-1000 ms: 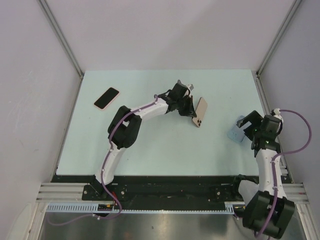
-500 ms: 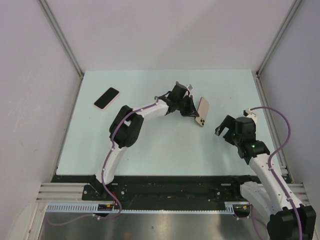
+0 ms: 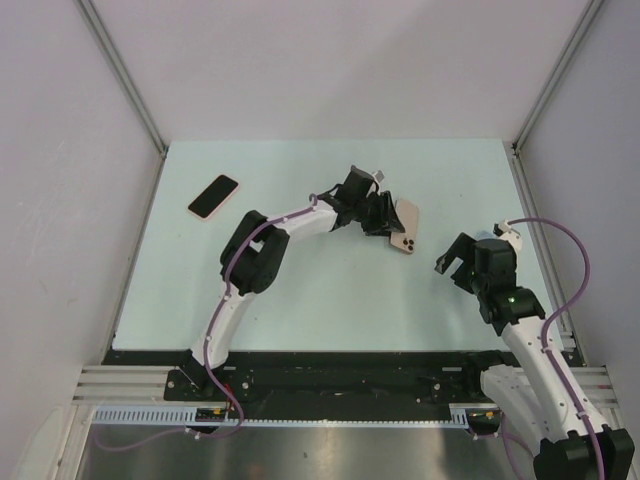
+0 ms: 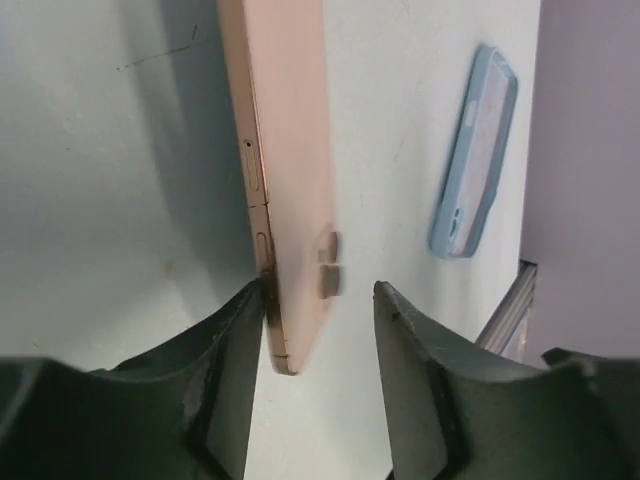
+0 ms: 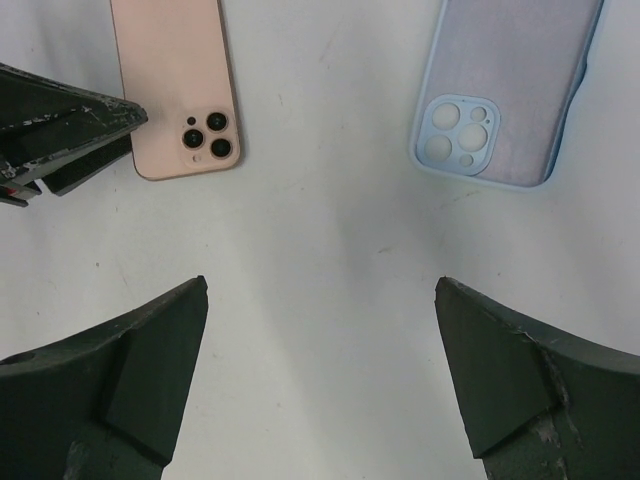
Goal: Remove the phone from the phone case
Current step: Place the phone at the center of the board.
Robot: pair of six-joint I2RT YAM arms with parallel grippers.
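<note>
The pink phone [image 4: 290,170], out of its case with its back and camera lenses [image 5: 175,90] up, leans on edge toward the table [image 3: 330,290]. My left gripper [image 4: 320,292] is open around its lower end. The phone rests against the left finger [image 4: 235,340], and a gap separates it from the right finger [image 4: 410,340]. In the top view the phone [image 3: 406,227] lies just right of that gripper [image 3: 385,215]. The empty light-blue phone case [image 5: 510,90] lies flat, inside up, to the right [image 4: 475,150]. My right gripper [image 5: 320,285] hangs wide open and empty above bare table, near both [image 3: 452,262].
A second phone [image 3: 213,196], dark screen up with a pink rim, lies at the far left of the table. The metal frame rail [image 3: 535,230] runs along the right edge, close behind the case. Grey walls enclose the table.
My left gripper, shut on the phone a moment ago, has opened and the phone tips toward the table. The right arm has swung left off the case.
</note>
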